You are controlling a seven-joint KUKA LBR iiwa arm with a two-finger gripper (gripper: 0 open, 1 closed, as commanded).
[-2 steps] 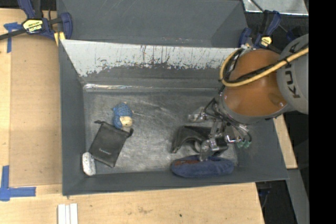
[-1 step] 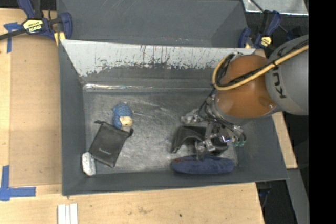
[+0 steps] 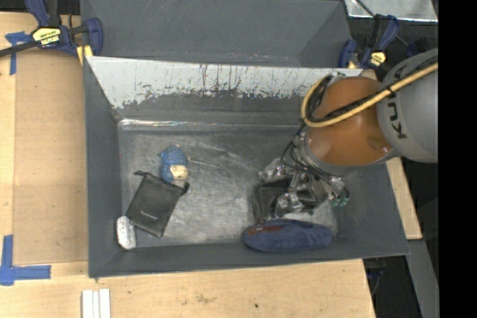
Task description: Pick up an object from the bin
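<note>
My gripper is low at the bin's front right, under the orange wrist cover. Its metal fingers point down toward a dark blue oblong pouch lying along the front wall. A dark, blackish thing sits just left of the fingers, partly hidden by them. Whether anything is between the fingers is hidden.
On the left of the bin floor lies a black flat pouch. A small blue and yellow toy figure rests at its upper corner. A small white and grey object lies at the front left corner.
</note>
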